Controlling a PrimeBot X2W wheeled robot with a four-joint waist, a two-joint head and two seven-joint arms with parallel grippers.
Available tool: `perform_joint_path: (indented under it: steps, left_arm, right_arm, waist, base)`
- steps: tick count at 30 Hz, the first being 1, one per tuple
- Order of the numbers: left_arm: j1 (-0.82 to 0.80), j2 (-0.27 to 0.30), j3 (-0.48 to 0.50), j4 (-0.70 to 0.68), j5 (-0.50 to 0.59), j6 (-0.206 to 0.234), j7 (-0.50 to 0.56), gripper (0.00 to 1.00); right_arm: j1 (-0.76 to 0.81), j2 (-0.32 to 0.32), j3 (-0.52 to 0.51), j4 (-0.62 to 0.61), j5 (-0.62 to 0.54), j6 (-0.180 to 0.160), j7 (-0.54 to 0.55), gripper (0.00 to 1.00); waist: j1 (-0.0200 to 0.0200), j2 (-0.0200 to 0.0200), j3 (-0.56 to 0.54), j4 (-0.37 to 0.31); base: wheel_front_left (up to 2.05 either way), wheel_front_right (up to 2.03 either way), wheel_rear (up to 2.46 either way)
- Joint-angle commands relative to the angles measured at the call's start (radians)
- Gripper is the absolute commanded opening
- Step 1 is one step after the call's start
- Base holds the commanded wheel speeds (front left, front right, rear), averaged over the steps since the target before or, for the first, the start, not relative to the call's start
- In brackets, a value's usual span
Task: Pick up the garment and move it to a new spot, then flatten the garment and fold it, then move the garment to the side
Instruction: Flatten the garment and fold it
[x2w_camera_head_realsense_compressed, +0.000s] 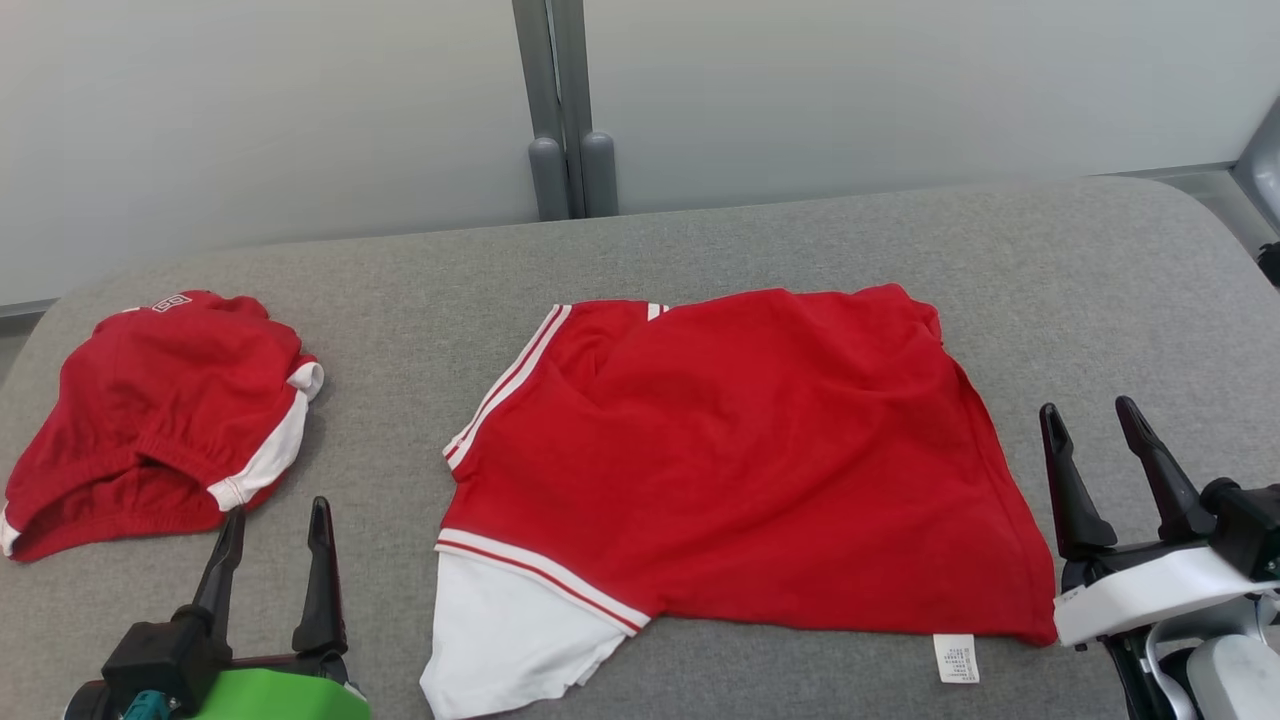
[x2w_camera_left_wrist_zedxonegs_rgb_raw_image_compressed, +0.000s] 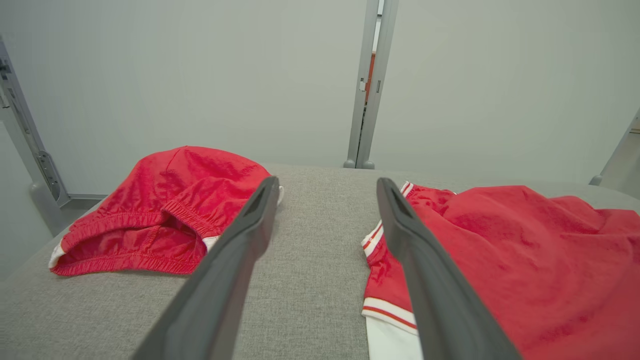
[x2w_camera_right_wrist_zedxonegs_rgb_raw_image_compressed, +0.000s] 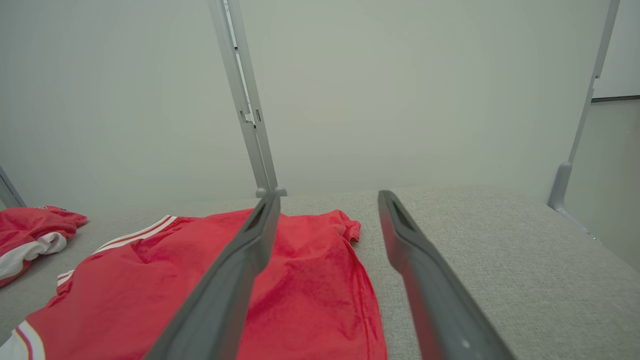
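Head view: red shirt (x2w_camera_head_realsense_compressed: 750, 460) lies mid-table on the grey pad (x2w_camera_head_realsense_compressed: 800, 230), long axis running left-right. Right gripper (x2w_camera_head_realsense_compressed: 1086, 408) sits just beside its right edge and looks the nearer arm. Left gripper (x2w_camera_head_realsense_compressed: 278, 508) stands off the sleeve end, in the gap between the shirt and the bunched red shorts (x2w_camera_head_realsense_compressed: 150, 410). Both sets of jaws are wide apart, nothing held. Shirt mostly flat, rumpled toward far left. White sleeve (x2w_camera_head_realsense_compressed: 500, 630) sticks out at near-left corner, care label (x2w_camera_head_realsense_compressed: 955, 658) at near right.
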Motion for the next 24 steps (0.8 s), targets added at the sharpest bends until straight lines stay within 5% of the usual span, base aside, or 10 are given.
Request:
perform_joint_path:
  steps: [1, 24]
  left_arm:
    - [0.000, -0.011, 0.015, 0.005, 0.012, -0.013, -0.003, 1.00]
    - [-0.011, -0.112, 0.123, 0.063, 0.122, -0.123, -0.002, 1.00]
  right_arm:
    - [-0.012, -0.003, 0.002, 0.003, 0.007, -0.001, -0.007, 1.00]
    - [-0.018, -0.007, 0.013, -0.002, 0.010, -0.001, -0.004, 1.00]
  waist:
    - [0.0000, 0.0000, 0.000, -0.001]
    - [0.0000, 0.0000, -0.005, -0.008]
  base:
    - [0.00, 0.00, 0.00]
    - [0.00, 0.00, 0.00]
